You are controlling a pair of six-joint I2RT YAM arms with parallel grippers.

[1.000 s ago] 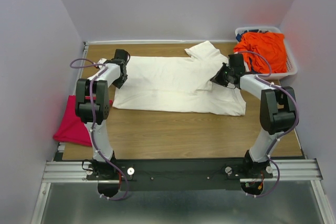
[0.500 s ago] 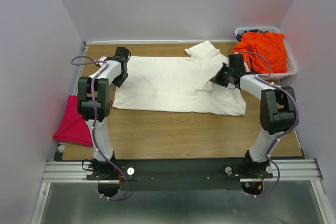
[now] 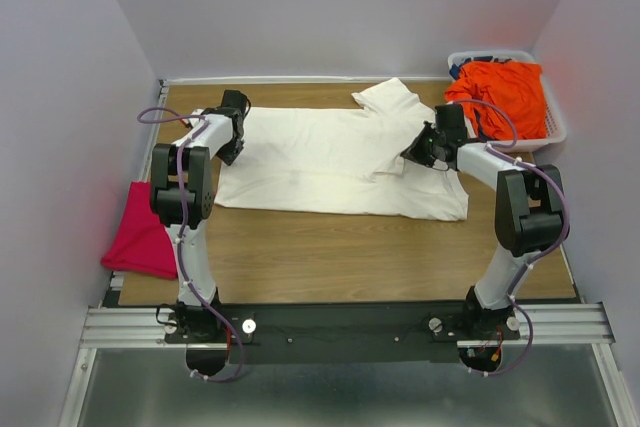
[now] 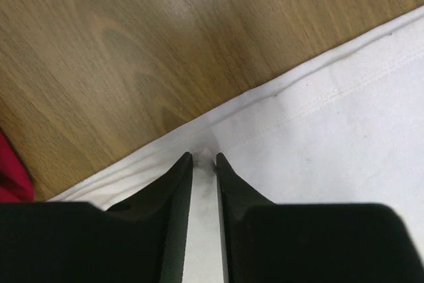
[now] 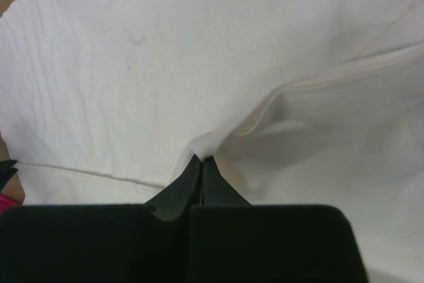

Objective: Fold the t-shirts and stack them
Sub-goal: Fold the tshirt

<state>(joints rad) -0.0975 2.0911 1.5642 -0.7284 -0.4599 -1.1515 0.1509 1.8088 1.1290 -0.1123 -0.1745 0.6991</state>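
A high overhead view faces the whole table point(image 3: 350, 247). Two wrist views look closely past their jaws at the same cream-white t-shirt point(image 3: 330, 157).

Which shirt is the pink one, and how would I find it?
Start at the wooden table and go to its left edge, beside the left arm. The pink t-shirt lies there, hanging partly off the side. It is magenta, while the cream-white t-shirt lies spread mid-table and the orange t-shirt sits in the basket.

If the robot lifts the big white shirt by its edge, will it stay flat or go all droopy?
Probably droopy. The white shirt already wrinkles and puckers where the right gripper pinches it, so it looks soft. It likely weighs little, since a tiny pinch raises a fold. On the wooden table it would probably drag and bunch rather than slide stiffly.
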